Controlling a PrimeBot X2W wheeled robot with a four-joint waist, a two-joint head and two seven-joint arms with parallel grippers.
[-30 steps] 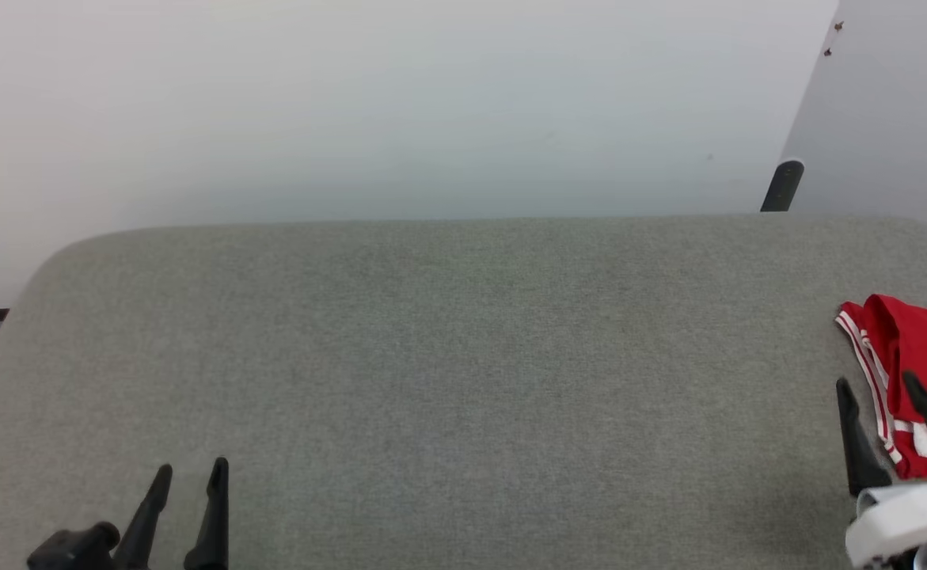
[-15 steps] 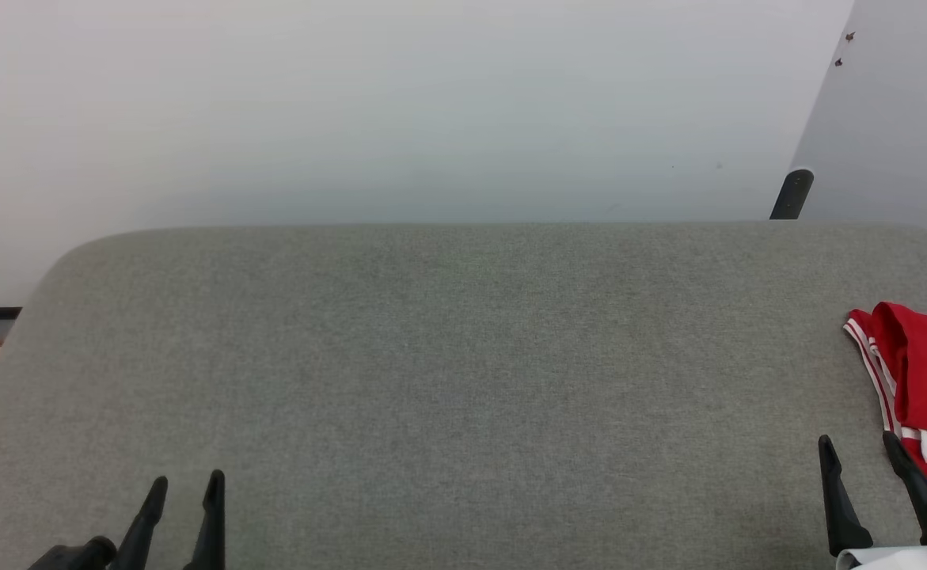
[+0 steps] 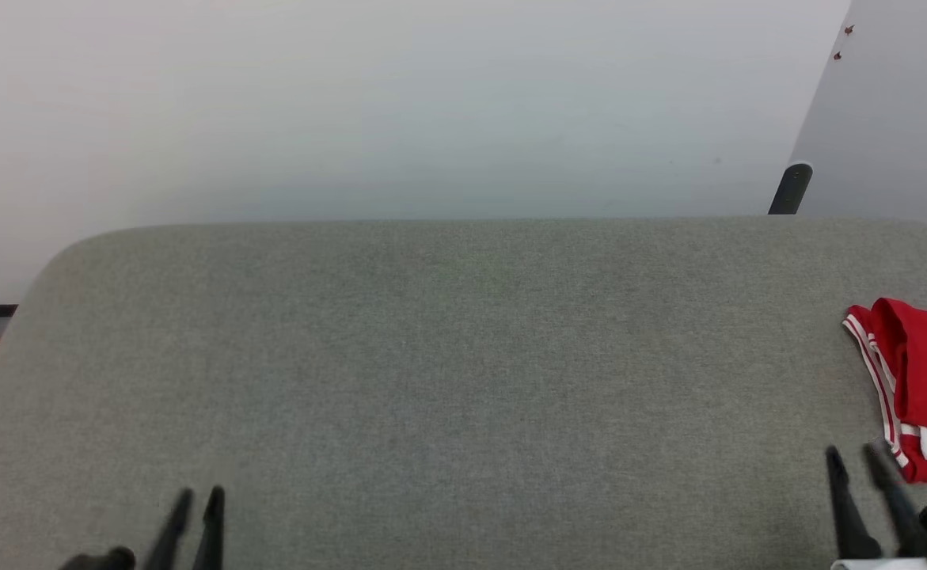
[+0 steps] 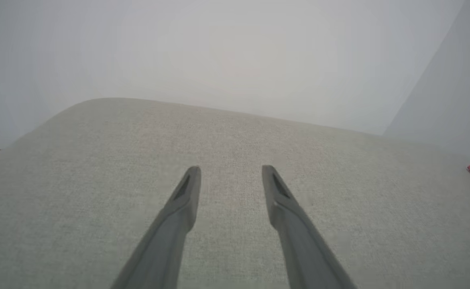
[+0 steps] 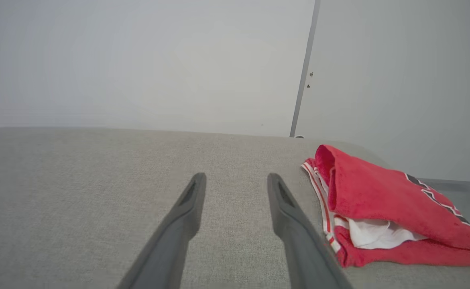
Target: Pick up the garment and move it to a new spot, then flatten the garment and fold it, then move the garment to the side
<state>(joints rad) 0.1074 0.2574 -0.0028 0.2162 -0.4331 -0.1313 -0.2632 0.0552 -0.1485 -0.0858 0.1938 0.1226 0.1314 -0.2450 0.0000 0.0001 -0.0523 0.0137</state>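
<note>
Grey cloth tabletop (image 3: 463, 356), our right gripper (image 3: 852, 451) parted, empty, folded garment (image 3: 926, 372) just to its right, left gripper (image 3: 201, 494) likewise parted.

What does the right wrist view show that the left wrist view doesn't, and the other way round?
Right wrist view: the bright red jersey T-shirt as a folded bundle, with white sleeve, striped trim and black-white mark, beside the right gripper; also a vertical wall seam. Left wrist view: the left gripper, the rounded far corner of the grey fabric surface, and just a red sliver of the T-shirt at the right edge. Both: that surface, a pale wall, and two dark fingers apart with nothing between.
</note>
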